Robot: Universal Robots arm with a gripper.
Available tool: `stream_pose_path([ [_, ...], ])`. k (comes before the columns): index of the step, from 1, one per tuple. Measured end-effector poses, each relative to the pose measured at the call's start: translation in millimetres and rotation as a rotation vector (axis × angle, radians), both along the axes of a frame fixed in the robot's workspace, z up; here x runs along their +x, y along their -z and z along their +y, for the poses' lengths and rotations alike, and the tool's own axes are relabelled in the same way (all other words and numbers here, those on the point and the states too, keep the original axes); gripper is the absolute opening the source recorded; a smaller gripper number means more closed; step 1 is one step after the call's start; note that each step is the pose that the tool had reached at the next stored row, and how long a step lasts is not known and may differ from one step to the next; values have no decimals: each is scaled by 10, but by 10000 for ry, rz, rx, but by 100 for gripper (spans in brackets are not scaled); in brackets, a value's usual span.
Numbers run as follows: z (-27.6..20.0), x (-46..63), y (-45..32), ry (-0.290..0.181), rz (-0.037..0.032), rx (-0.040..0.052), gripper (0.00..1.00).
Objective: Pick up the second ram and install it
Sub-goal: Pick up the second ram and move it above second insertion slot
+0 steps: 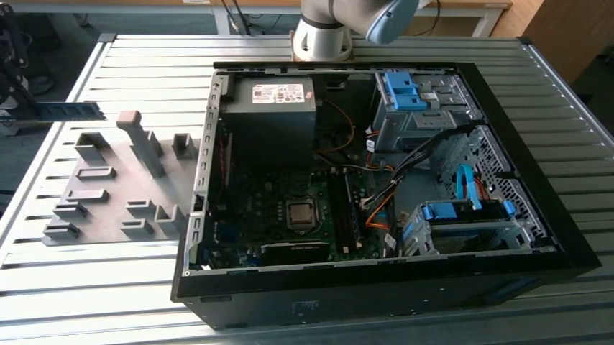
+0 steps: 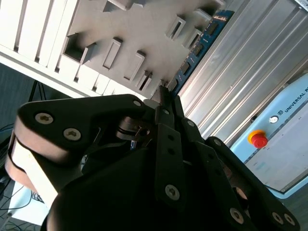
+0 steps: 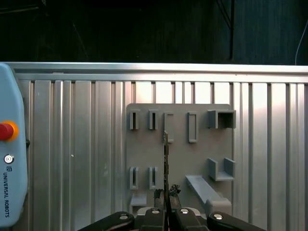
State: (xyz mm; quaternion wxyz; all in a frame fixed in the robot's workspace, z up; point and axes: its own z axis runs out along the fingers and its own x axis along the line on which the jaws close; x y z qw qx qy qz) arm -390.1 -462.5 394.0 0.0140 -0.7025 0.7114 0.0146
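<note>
A ribbed metal table [image 1: 96,302] carries the work. Nearest in the exterior view, an open black computer case [image 1: 384,305] lies on its side with the boards and cables showing. Beside it, toward the exterior view's left, a grey plastic plate [image 1: 106,194] with slotted blocks sits flat on the ribs. Behind the case stands the arm's base [image 1: 321,36], and past the table's far edge are table legs and a brown wooden panel [image 1: 576,29]. In the first wrist view a pale blue control pendant [image 3: 9,159] with a red button [image 3: 5,131] rests on the table, and the floor beyond is dark. The gripper [image 3: 166,204] has its fingers pressed together on one end of the second ram [image 3: 166,159], which is lifted clear of the table. There the stick is edge-on, a thin line across the grey plate. In the second wrist view its chip face [image 2: 199,45] runs straight out from the fingertips. In the exterior view it [image 1: 69,110] hangs level at the table's left edge, long axis left to right, free end pointing toward the case.
</note>
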Motion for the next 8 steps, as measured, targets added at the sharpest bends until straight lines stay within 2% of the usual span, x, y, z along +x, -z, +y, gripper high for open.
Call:
stream_pose_path([
  [8,0,79,0,0,0,0,14],
])
